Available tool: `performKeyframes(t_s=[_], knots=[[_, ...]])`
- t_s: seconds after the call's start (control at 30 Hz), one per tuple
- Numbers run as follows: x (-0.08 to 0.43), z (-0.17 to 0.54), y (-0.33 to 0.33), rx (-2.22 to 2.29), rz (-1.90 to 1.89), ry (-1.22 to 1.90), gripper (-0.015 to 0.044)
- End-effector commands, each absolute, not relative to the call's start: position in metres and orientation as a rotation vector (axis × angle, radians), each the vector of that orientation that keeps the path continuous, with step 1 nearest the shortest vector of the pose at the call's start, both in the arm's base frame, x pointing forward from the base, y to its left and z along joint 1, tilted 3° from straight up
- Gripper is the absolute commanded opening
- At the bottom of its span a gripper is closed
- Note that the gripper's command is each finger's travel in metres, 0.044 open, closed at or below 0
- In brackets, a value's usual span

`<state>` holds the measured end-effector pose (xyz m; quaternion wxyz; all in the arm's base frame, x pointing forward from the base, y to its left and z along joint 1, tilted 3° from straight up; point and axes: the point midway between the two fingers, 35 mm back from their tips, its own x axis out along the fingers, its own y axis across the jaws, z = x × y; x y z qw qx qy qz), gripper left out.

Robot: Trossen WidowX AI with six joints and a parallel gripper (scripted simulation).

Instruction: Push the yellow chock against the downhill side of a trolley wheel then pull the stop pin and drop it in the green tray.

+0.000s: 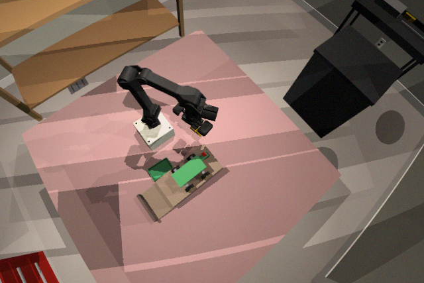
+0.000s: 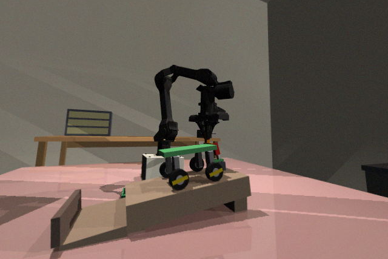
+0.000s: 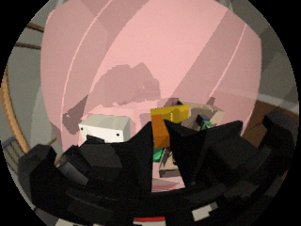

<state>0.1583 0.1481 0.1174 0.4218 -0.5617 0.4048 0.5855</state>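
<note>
The yellow chock (image 1: 195, 131) (image 2: 207, 141) (image 3: 176, 113) is held aloft by its orange handle (image 2: 207, 141) (image 3: 160, 132); the green-topped trolley (image 1: 189, 172) (image 2: 188, 150) is carried on the ramp (image 1: 162, 199) (image 2: 188, 204) (image 3: 213, 114), red-headed pin (image 1: 204, 154) uphill, green tray (image 1: 159, 169) (image 2: 123, 192) (image 3: 158, 154) alongside.

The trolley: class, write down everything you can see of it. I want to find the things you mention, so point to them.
The trolley (image 1: 189, 172) (image 2: 188, 150) has a flat, bright green deck on grey legs, with black wheels; the nearer ones carry yellow bars across grey hubs. It looks rigid and smooth. It stands wheels-down on the sloping tan ramp (image 1: 156, 203) (image 2: 188, 202), tilted with it, red-headed stop pin (image 1: 204, 154) at its uphill end.
</note>
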Motion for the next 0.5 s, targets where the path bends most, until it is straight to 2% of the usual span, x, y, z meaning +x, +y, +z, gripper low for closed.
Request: performKeyframes(t_s=[0.0,0.47], knots=[[0.1586,0.1194,0.1498,-1.342,1.412,1.057,0.0000],[0.1587,0.1195,0.1498,-0.990,1.066,1.298,0.0000]])
